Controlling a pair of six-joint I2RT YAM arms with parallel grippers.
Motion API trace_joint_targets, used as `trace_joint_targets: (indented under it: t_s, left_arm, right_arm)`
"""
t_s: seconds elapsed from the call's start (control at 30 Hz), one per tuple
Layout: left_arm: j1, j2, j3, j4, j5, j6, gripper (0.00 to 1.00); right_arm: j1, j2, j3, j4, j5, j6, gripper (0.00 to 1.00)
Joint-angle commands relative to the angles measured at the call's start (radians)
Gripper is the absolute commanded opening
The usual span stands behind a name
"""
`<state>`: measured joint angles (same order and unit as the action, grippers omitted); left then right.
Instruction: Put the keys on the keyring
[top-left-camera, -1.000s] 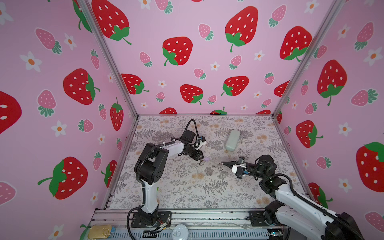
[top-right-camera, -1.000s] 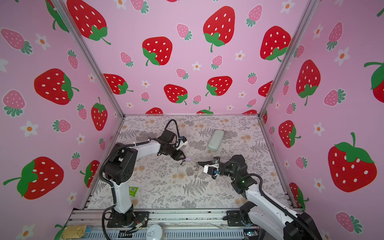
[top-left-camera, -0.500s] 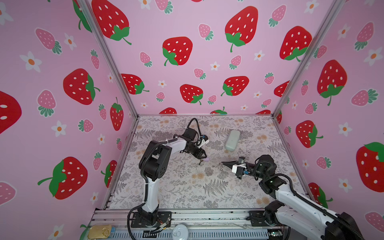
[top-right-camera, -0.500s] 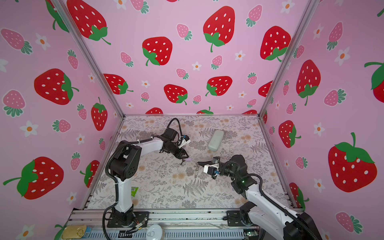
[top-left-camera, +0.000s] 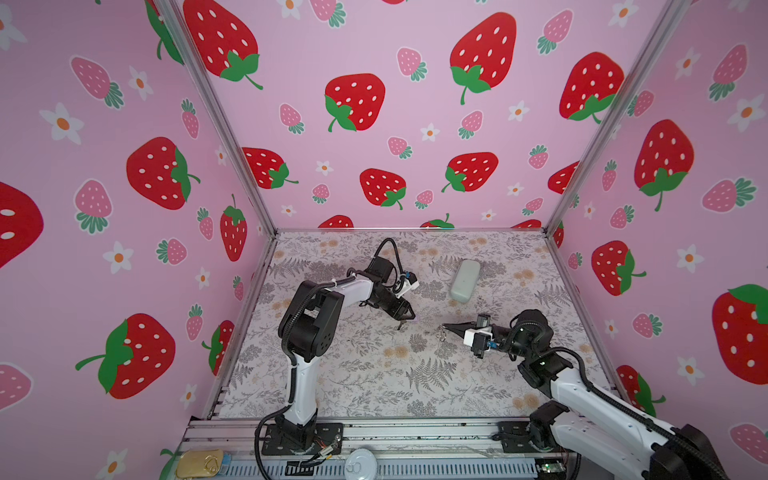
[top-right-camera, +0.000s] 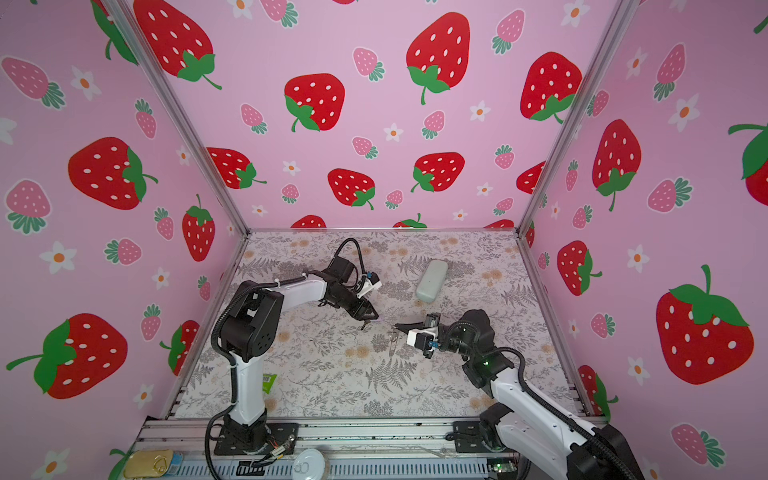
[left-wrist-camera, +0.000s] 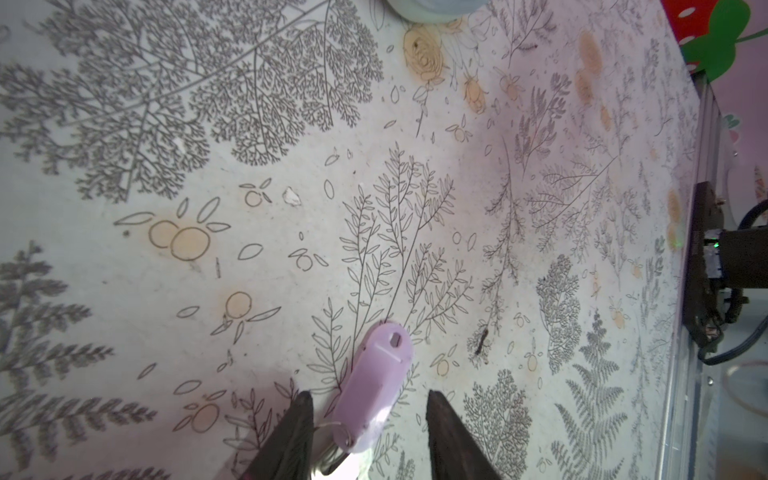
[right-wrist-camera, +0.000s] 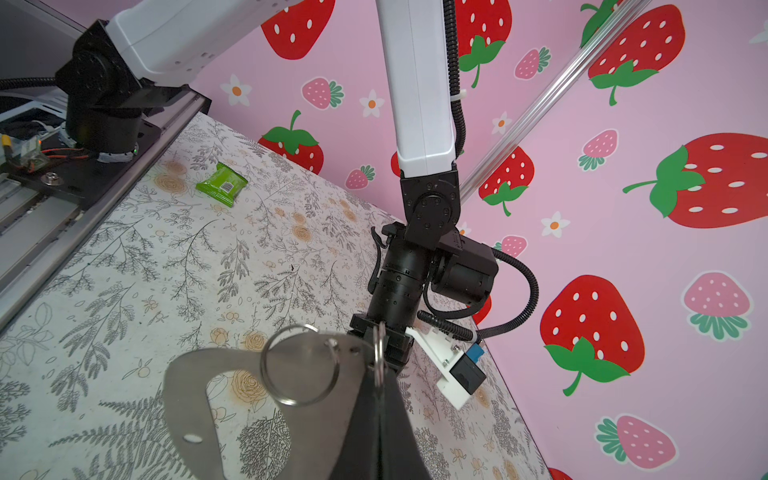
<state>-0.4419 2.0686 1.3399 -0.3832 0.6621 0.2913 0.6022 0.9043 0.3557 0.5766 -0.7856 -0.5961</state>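
- Left jaws: half open, keys (left-wrist-camera: 374, 386) lying on the table between them, not gripped, long axis pointing forward, holed end foremost.
- Right jaws: shut on keyring (right-wrist-camera: 185, 399), held ahead of the left jaws, near but apart.

**Dull plate, bright rings, matt plastic**

The keyring (right-wrist-camera: 183, 407) looks like flat, dull brushed metal, and its split rings (right-wrist-camera: 263, 365) are polished and bright. The keys (left-wrist-camera: 374, 390) show a smooth, matt lilac plastic head. The green packet (right-wrist-camera: 221, 183) is glossy film. The table cover (left-wrist-camera: 124, 291) is matt, printed and faintly scuffed.
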Motion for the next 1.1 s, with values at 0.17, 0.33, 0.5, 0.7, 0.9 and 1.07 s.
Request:
trace_joint_targets:
  t_s: [0.17, 0.33, 0.5, 0.7, 0.9, 1.07]
  left_arm:
    - [0.023, -0.058, -0.062, 0.025, -0.007, 0.003, 0.45]
    - [0.026, -0.094, -0.097, 0.055, -0.024, -0.008, 0.43]
    - [0.028, -0.085, -0.094, 0.044, -0.015, -0.006, 0.42]
    - [0.025, -0.047, -0.059, 0.027, -0.028, -0.005, 0.48]
    - [0.001, -0.038, -0.052, 0.046, -0.118, -0.002, 0.47]
    - [-0.02, -0.015, -0.023, 0.015, -0.114, 0.026, 0.43]
  right_arm:
    - [0.004, 0.03, 0.019, 0.012, -0.03, 0.001, 0.02]
    - [0.004, 0.031, 0.019, 0.014, -0.027, -0.001, 0.02]
    - [0.004, 0.033, 0.019, 0.016, -0.03, -0.002, 0.02]
    - [0.003, 0.036, 0.019, 0.014, -0.028, -0.002, 0.02]
    - [0.004, 0.032, 0.017, 0.014, -0.026, -0.003, 0.02]
    - [0.003, 0.039, 0.02, 0.014, -0.031, 0.0, 0.02]
